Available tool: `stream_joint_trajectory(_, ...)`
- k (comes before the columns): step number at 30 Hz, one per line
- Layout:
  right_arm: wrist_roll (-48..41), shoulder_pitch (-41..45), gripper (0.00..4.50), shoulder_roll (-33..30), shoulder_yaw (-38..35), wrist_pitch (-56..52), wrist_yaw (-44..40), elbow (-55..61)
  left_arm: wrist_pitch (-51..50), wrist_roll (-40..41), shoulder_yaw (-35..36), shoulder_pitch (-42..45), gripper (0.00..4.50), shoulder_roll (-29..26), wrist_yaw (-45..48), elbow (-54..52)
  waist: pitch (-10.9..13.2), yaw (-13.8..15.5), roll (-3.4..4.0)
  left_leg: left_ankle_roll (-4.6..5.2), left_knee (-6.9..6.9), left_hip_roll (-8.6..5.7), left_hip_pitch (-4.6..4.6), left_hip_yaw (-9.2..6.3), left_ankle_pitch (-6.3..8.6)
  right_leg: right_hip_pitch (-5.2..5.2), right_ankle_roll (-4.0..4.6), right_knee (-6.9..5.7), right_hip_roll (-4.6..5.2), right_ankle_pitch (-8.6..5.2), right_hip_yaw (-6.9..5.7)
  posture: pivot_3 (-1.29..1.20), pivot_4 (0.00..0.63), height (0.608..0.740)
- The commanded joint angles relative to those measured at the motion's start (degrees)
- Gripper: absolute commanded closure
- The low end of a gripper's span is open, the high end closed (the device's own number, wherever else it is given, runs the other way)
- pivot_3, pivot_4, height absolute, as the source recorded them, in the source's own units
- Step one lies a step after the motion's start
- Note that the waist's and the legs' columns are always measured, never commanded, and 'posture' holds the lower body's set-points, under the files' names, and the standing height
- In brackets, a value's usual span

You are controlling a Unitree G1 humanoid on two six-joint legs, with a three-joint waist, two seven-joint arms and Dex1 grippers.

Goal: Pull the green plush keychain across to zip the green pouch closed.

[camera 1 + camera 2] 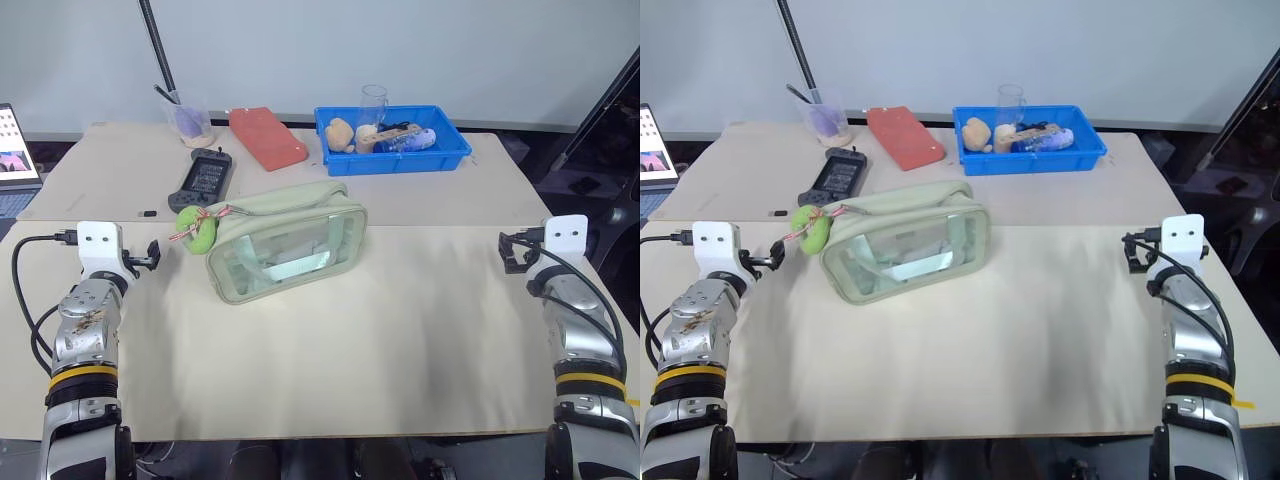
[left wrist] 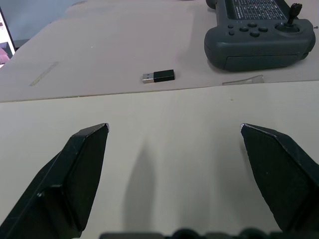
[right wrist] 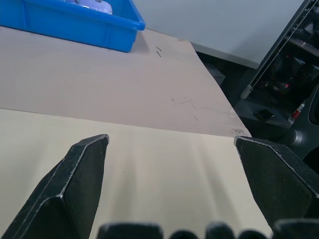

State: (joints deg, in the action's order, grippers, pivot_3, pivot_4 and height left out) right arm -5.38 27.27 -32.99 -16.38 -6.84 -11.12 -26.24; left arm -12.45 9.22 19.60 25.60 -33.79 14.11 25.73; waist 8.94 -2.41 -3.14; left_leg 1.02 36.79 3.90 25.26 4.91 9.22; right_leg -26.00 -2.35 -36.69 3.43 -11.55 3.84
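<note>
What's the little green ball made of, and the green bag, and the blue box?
The green plush keychain looks like soft, fuzzy plush: its surface is matte and squashy. The green pouch seems to be matte woven fabric with shiny clear plastic windows; you can see through its side. The blue bin looks like hard, smooth moulded plastic, with stiff straight walls and a slight sheen.

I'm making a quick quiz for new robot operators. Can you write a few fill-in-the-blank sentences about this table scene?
1. The green plush keychain hangs at the pouch's ____ end, seen from the robot.
2. The tan plush toy lies in the ____ bin.
3. Both the left gripper and the right gripper are ____.

Missing words: left; blue; open
</note>
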Motion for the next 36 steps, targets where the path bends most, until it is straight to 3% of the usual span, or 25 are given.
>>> stream_joint_trajectory(1,0.0,1.0,0.03,-1.2,-1.0,1.3,0.3,1.3,0.2,1.0,1.6,0.6,0.00,-1.0,0.1,-1.1,0.0,0.0,0.00,0.00,0.00,0.00,0.00,0.00,0.00,0.00,0.00,0.00,0.00,0.00,0.00,0.00,0.150,0.740)
stream_joint_trajectory(5,0.3,1.5,0.03,-1.9,-0.2,1.4,-1.2,1.7,0.0,2.0,1.8,-0.2,0.00,-4.2,4.8,-5.4,0.0,-0.1,0.00,0.00,-0.01,0.01,0.00,0.00,0.00,0.00,0.00,0.00,0.00,0.00,0.00,0.00,0.150,0.740)
stream_joint_trajectory(9,-2.0,4.3,0.03,-5.2,2.1,-0.4,-10.8,6.3,-8.5,9.1,2.3,5.2,0.00,-10.6,13.6,-16.1,0.1,-0.1,0.00,0.00,-0.02,0.01,0.03,0.00,0.00,-0.05,0.01,-0.01,0.00,0.00,0.00,0.00,0.150,0.740)
stream_joint_trajectory(13,-8.1,8.3,0.03,-8.5,4.9,-5.6,-24.5,14.3,-20.2,16.4,-4.9,13.9,0.00,-16.4,24.3,-29.5,0.1,0.1,0.05,-0.02,0.01,-0.04,0.20,-0.06,-0.01,-0.10,-0.02,0.04,-0.01,-0.01,-0.01,0.00,0.150,0.740)
stream_joint_trajectory(18,-18.2,10.8,0.03,-10.1,8.7,-19.0,-34.7,30.8,-30.4,21.0,-16.6,22.3,0.00,-17.2,30.7,-43.5,0.0,0.2,0.34,0.06,-0.09,-0.02,-0.20,-0.13,0.11,0.52,-0.17,0.43,-0.08,-0.11,-0.03,0.00,0.150,0.740)
stream_joint_trajectory(24,-29.0,12.4,0.03,-9.4,11.2,-33.2,-35.3,48.4,-29.1,11.3,-30.2,21.2,0.00,-22.4,35.7,-50.4,0.0,-0.1,0.42,0.05,-0.11,0.01,-0.15,-0.15,0.13,0.42,-0.11,0.44,-0.13,-0.12,-0.02,0.00,0.150,0.740)
stream_joint_trajectory(30,-32.3,14.2,0.03,-7.3,12.5,-39.3,-30.3,56.1,-24.6,3.2,-35.1,19.2,0.00,-21.6,36.0,-48.0,0.0,0.6,0.44,0.05,-0.07,0.01,-0.14,-0.14,0.12,0.41,0.21,0.46,-0.10,-0.32,-0.02,0.00,0.150,0.740)
stream_joint_trajectory(31,-32.5,14.2,0.00,-7.3,12.6,-39.8,-29.8,56.8,-23.6,2.3,-35.5,18.9,0.54,-21.2,36.2,-47.5,0.0,0.9,0.44,0.05,-0.04,0.00,-0.10,-0.12,0.12,0.40,0.21,0.49,-0.09,-0.31,-0.02,0.00,0.150,0.740)
stream_joint_trajectory(32,-32.4,14.0,0.00,-7.5,12.7,-39.9,-29.6,57.3,-22.7,1.5,-36.0,18.6,0.75,-20.8,36.5,-47.1,0.0,1.3,0.44,0.05,-0.02,-0.01,-0.07,-0.11,0.12,0.39,0.22,0.50,-0.07,-0.30,-0.02,0.00,0.150,0.740)
stream_joint_trajectory(36,-31.8,13.6,0.00,-8.1,12.9,-40.3,-28.9,57.9,-18.6,-2.2,-37.2,17.8,2.67,-20.7,38.3,-44.9,0.0,1.8,0.44,0.05,0.00,-0.03,0.00,-0.08,0.12,0.34,0.23,0.55,-0.04,-0.29,-0.02,0.00,0.150,0.740)
